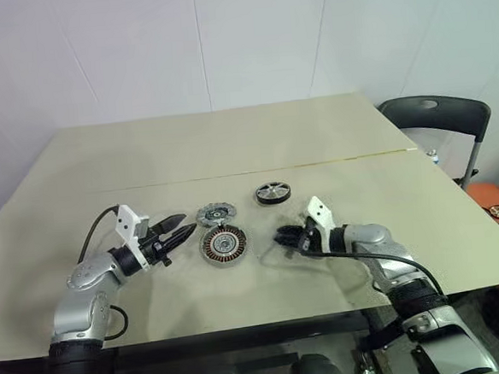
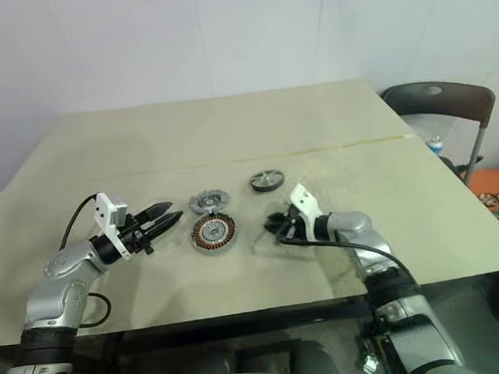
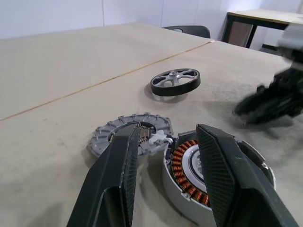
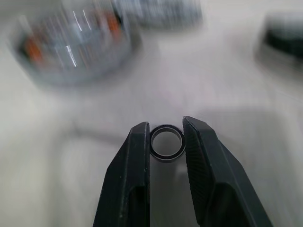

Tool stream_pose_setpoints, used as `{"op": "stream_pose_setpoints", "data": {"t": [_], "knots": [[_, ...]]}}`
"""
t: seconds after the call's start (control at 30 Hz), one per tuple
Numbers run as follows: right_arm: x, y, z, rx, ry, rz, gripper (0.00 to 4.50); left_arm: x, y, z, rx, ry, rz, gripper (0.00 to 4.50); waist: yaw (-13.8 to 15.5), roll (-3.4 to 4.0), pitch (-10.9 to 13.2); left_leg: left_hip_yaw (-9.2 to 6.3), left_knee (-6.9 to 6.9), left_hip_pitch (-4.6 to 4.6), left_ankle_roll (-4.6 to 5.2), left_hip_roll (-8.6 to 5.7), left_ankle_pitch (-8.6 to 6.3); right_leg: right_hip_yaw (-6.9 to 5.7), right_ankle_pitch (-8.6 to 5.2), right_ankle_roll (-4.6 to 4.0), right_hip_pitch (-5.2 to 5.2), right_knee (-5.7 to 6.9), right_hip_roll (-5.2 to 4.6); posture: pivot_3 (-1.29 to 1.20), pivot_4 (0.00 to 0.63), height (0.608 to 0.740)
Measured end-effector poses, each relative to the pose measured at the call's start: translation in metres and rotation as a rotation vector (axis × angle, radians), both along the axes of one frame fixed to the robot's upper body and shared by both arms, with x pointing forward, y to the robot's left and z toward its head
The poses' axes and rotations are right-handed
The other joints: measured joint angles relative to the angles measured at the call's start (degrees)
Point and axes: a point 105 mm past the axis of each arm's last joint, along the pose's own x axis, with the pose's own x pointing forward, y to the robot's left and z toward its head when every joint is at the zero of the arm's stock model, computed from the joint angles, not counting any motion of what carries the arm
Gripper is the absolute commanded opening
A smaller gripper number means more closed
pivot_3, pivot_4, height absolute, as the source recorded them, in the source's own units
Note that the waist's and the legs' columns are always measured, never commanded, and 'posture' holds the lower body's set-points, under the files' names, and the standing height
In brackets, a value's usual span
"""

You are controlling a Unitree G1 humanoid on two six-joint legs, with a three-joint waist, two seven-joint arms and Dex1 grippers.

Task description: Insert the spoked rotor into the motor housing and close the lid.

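Note:
The spoked rotor [image 1: 272,193] lies flat on the table, beyond the other parts. Nearer me sits the motor housing [image 1: 223,244], copper windings up, with the notched grey lid [image 1: 215,213] touching its far-left edge. My left gripper [image 1: 188,225] hovers level just left of the housing and lid, open, with nothing between its fingers [image 3: 120,161]. Right of the housing my right gripper [image 1: 280,236] points toward it. Its fingers [image 4: 137,156] are shut on a small black ring [image 4: 166,142], held just above the tabletop.
The beige table [image 1: 229,145] has a seam running across behind the parts. A dark chair [image 1: 437,114] stands off the far right corner. An orange surface with more wheels [image 1: 498,211] lies to the right of the table.

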Motion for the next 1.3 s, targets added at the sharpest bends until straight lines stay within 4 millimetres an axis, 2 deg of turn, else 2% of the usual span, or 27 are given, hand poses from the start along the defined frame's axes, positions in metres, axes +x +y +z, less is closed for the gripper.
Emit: {"op": "stream_pose_setpoints", "data": {"t": [0.03, 0.1, 0.17, 0.33, 0.4, 0.8, 1.1, 1.3], "knots": [[0.005, 0.015, 0.024, 0.043, -0.062, 0.033, 0.67, 0.001, 0.0, 0.001, 0.0, -0.004, 0.0, 2.05, -0.1, 0.01, 0.0, -0.01, 0.0, 0.0, -0.01, 0.0, 0.01, 0.0, 0.0, 0.0, -0.01, 0.02, 0.01, 0.0, 0.0, 0.74], [0.009, 0.032, 0.058, 0.07, -0.168, 0.076, 0.67, 0.002, -0.001, 0.003, -0.001, -0.01, 0.001, 2.05, 0.1, -0.01, 0.0, -0.04, -0.02, 0.03, -0.02, 0.0, 0.01, -0.05, 0.0, 0.0, 0.02, 0.0, 0.01, 0.0, 0.0, 0.74], [0.01, 0.041, 0.069, 0.05, -0.218, 0.099, 0.67, 0.002, -0.001, 0.002, -0.002, -0.008, 0.003, 2.05, 0.5, -0.12, -0.1, -0.09, -0.04, 0.02, -0.02, -0.02, 0.0, -0.1, 0.0, 0.0, 0.04, -0.08, -0.01, 0.0, 0.0, 0.74], [0.004, 0.059, 0.024, -0.091, -0.114, 0.115, 0.67, 0.002, -0.001, 0.0, -0.007, -0.002, 0.011, 2.05, 0.3, -0.08, 0.0, -0.05, -0.05, -0.05, -0.01, -0.12, -0.01, -0.07, 0.0, -0.02, -0.01, -0.1, -0.09, 0.0, 0.0, 0.74], [0.001, 0.066, 0.017, -0.112, -0.101, 0.134, 0.67, 0.002, -0.002, 0.0, -0.007, -0.001, 0.013, 2.05, 0.3, -0.08, 0.0, -0.06, -0.1, -0.05, -0.01, -0.09, -0.01, -0.07, 0.0, -0.01, -0.04, -0.1, -0.06, 0.0, 0.0, 0.74], [-0.005, 0.079, -0.003, -0.171, -0.047, 0.168, 0.67, -0.004, 0.0, -0.009, -0.005, 0.016, 0.009, 2.05, 0.2, -0.07, 0.0, -0.06, -0.11, -0.02, -0.02, -0.06, 0.0, -0.09, 0.0, -0.01, -0.04, -0.06, -0.02, 0.0, 0.0, 0.74], [0.002, 0.086, -0.005, -0.185, -0.059, 0.144, 0.67, -0.005, 0.0, -0.009, -0.004, 0.015, 0.006, 2.05, 0.0, -0.07, 0.0, -0.06, -0.11, 0.02, -0.04, -0.07, 0.01, -0.09, 0.0, -0.01, -0.02, -0.03, -0.01, 0.0, 0.0, 0.74], [-0.001, 0.088, -0.005, -0.179, -0.05, 0.178, 0.67, -0.005, 0.0, -0.01, -0.004, 0.016, 0.007, 2.05, -0.1, -0.07, 0.0, -0.06, -0.11, 0.04, -0.04, -0.06, 0.01, -0.09, 0.0, -0.01, -0.01, -0.02, -0.01, 0.0, 0.0, 0.74]]}}
